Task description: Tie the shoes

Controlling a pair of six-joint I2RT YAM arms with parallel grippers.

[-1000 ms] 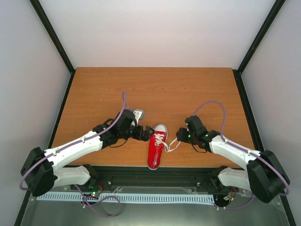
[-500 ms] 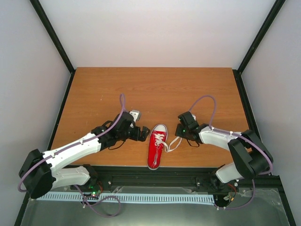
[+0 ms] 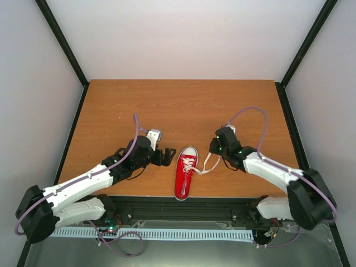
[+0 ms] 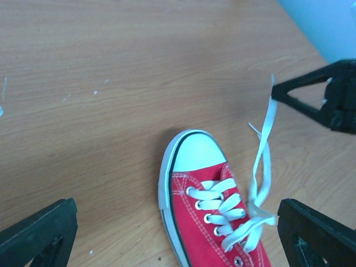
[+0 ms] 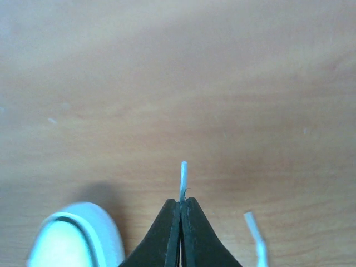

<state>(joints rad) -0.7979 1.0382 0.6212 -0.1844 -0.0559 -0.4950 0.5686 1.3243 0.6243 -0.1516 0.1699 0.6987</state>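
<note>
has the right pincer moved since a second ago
Yes. The right pincer, holding a lace, moved away from the near table edge, now level with the sneaker's toe cap.

A brown wooden table [image 3: 183,105] fills the middle of the top view. A red sneaker [image 3: 186,173] stands sole-down at lower centre, near the table's front edge, its white toe pointing up-frame, and a white lace [image 3: 207,164] leads off to the right. In the left wrist view, small white specks [image 4: 94,89] dot the wood at upper left.

Red sneaker [image 3: 184,181], white laces [image 4: 265,132]
</note>
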